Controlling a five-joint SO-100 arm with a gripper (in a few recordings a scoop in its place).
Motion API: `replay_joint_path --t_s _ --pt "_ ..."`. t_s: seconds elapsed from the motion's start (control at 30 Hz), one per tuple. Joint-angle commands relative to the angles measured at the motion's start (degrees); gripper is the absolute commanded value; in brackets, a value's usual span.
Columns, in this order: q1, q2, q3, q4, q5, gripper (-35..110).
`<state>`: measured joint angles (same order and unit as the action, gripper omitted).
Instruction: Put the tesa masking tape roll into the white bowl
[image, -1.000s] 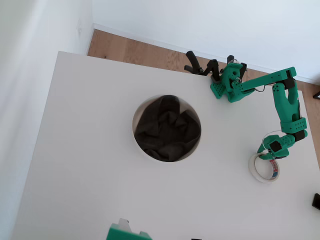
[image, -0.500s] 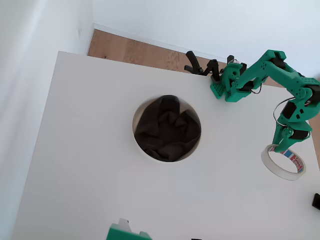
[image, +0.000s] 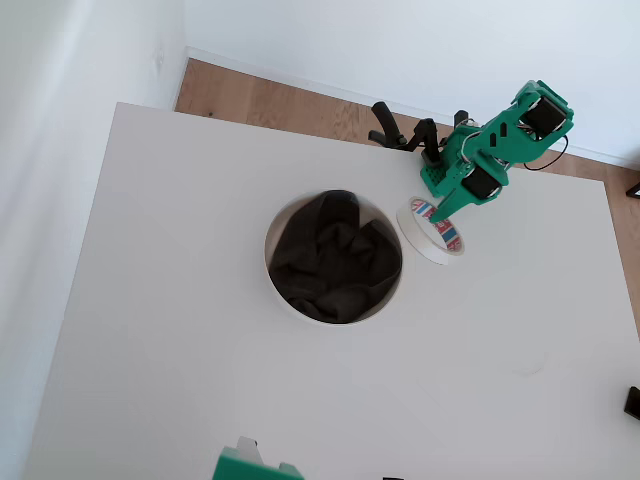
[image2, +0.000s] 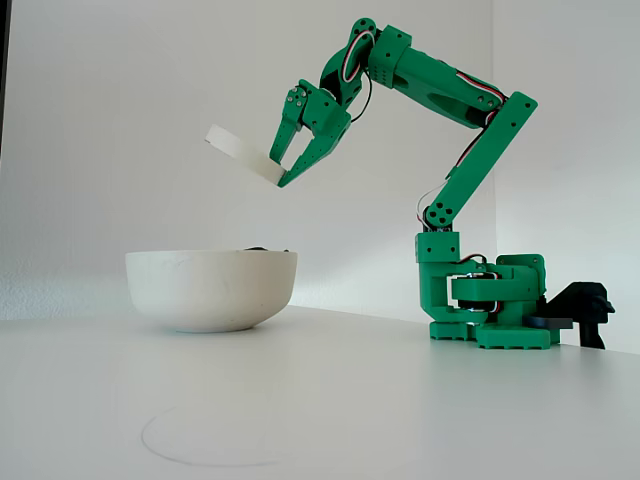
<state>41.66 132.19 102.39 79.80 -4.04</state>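
- High above table, gripper (image2: 283, 160) pinching tesa masking tape roll (image2: 240, 153) by one edge, tilted.
- Hanging just outside white bowl (image: 281, 300) rim.
- Risking a miss if released now: roll not yet over bowl.

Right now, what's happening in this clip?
A green arm is carrying the tesa masking tape roll in its gripper, pinching the ring by its edge. The roll hangs tilted in the air, well above the table and higher than the white bowl. In the overhead view the roll sits just right of the bowl's rim, not over the dark cloth inside. It has not been dropped in.
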Motion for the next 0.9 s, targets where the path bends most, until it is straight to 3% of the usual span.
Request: replay_joint_path --t_s 0.0,0.47,0.87 --pt "8.3 0.8 6.3 -8.0 -3.1 -8" --pt "4.0 -15.4 2.7 -19.4 1.4 -8" --pt "4.3 -28.7 -12.0 -18.8 5.4 -8"
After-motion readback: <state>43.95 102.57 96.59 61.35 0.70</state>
